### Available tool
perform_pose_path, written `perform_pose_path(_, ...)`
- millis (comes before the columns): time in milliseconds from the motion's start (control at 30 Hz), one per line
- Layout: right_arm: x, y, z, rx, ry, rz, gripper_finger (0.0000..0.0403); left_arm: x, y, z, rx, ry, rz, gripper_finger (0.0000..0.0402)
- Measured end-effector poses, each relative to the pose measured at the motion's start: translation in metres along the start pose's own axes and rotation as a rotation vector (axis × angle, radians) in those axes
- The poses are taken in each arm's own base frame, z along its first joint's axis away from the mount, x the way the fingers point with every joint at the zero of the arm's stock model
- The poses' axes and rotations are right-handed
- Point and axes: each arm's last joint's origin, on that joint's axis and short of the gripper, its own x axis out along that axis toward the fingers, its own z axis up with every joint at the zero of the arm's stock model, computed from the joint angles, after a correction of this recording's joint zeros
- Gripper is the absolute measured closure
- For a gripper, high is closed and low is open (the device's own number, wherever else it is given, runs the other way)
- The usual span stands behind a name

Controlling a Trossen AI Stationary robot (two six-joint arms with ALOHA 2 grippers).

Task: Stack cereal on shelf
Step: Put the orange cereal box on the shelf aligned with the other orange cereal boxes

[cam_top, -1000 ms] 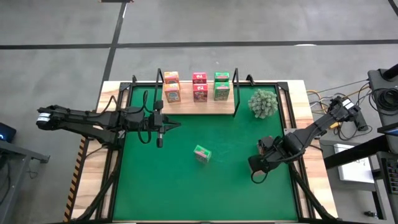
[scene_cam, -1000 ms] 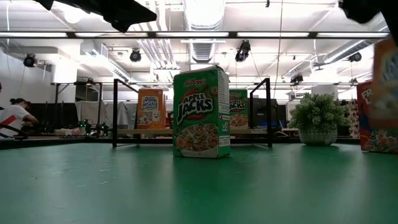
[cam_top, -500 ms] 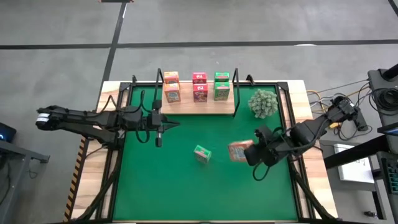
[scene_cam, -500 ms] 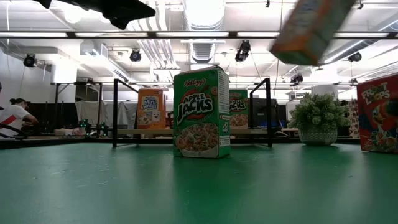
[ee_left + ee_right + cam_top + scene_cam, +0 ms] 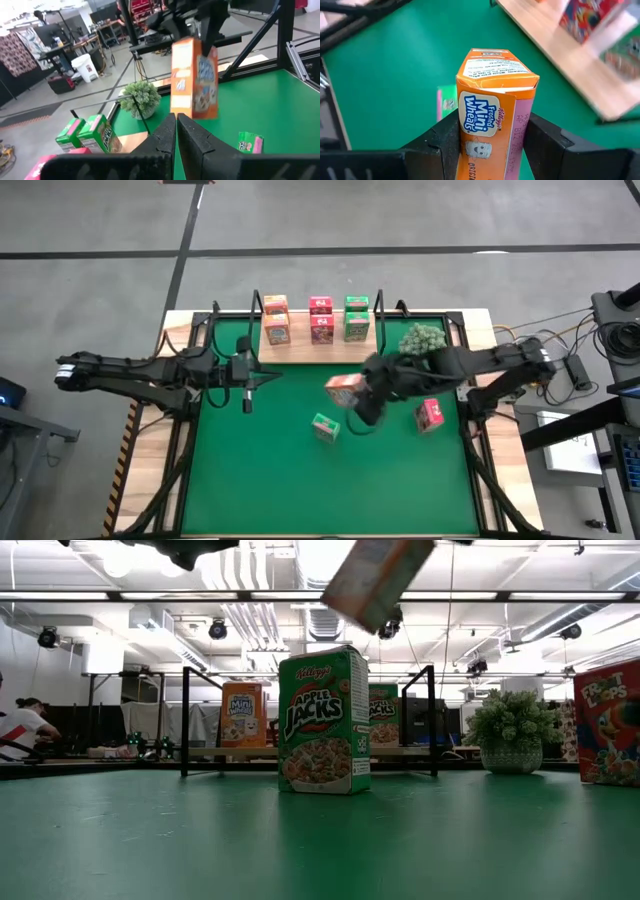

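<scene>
The desk (image 5: 300,480) carries the shelf (image 5: 320,350), stocked in colour columns. The right pincer (image 5: 362,392) clamps an orange cereal box (image 5: 342,390) aloft, probably bound for the orange column. The left pincer (image 5: 247,385) waits closed, empty, clear of the route.

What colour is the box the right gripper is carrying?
Orange, a Frosted Mini-Wheats cereal box, clamped in the right gripper. The right wrist view shows it best.
</scene>
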Motion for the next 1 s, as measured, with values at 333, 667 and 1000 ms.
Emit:
perform_pose_path(333, 0.039, -0.010, 0.067, -0.255, 0.001, 0.028, 0.0230, -0.009, 0.003, 0.005, 0.023, -0.036, 0.011, 0.0402)
perform_pose_path(667, 0.087, -0.038, 0.118, -0.511, 0.004, -0.012, 0.0230, -0.013, 0.004, 0.007, 0.020, -0.053, 0.016, 0.0402)
perform_pose_path(1000, 0.149, -0.075, 0.136, -0.663, 0.095, -0.036, 0.0230, -0.013, 0.004, 0.007, -0.007, -0.052, 0.016, 0.0402)
